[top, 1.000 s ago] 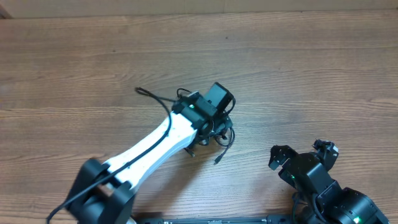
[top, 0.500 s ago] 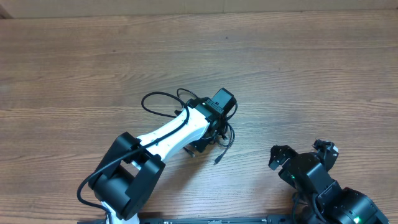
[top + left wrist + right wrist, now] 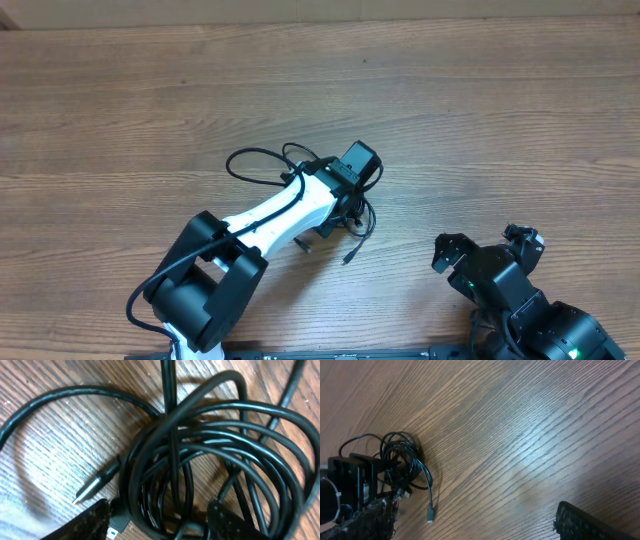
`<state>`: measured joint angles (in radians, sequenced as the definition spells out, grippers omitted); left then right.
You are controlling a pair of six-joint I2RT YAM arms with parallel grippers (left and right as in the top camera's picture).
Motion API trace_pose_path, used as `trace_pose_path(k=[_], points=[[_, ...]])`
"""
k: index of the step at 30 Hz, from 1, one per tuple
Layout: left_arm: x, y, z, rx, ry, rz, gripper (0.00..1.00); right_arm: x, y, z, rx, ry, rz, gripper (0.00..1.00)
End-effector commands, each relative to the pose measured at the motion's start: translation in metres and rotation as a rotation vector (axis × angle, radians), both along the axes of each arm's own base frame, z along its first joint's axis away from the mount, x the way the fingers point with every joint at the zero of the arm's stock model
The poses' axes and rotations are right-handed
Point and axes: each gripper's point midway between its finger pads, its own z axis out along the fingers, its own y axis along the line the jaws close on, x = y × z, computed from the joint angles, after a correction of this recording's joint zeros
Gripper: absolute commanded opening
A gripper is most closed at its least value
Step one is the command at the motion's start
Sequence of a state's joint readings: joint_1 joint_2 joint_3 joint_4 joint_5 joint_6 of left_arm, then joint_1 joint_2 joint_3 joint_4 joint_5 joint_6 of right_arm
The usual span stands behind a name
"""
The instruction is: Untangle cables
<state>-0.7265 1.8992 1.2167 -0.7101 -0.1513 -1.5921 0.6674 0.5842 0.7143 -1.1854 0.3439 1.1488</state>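
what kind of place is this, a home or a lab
Probably a robotics lab bench: a wooden table, a white robot arm and a black robot arm at its edge, with tangled cables as practice.

A brown wood-grain desk (image 3: 500, 130) fills the overhead view, its grain running side to side. Towards the desk's far edge sits a small dark speck (image 3: 363, 60). Beyond that far edge runs a pale strip (image 3: 300, 8). Along the desk's near edge lies a dark rail (image 3: 340, 353). In the right wrist view a soft sheen (image 3: 535, 440) crosses the desk's boards
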Motion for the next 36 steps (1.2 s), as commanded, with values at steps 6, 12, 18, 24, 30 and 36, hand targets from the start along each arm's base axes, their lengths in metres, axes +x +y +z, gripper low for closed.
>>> trace_pose_path(k=[6,12,18,24,30,36], points=[[-0.003,0.014,-0.011,0.058,-0.004,0.016,0.28,0.003,0.0,0.009,0.014,-0.029,-0.01,1.0],[-0.005,0.016,-0.012,0.116,0.009,-0.197,0.04,0.003,0.0,0.009,0.014,-0.029,-0.009,1.0],[0.005,0.008,-0.008,0.112,-0.017,-0.412,0.04,0.003,0.0,0.009,0.014,-0.029,-0.009,1.0],[0.011,-0.01,0.012,0.065,-0.04,-0.945,0.04,0.003,0.0,0.009,0.014,-0.029,-0.01,1.0],[-0.008,-0.012,0.044,-0.024,-0.059,-1.215,0.04,0.003,0.0,0.009,0.015,-0.03,-0.01,1.0],[-0.02,-0.03,0.113,-0.179,-0.284,-1.396,0.04,0.004,0.005,0.01,0.042,-0.029,0.0,1.0]])
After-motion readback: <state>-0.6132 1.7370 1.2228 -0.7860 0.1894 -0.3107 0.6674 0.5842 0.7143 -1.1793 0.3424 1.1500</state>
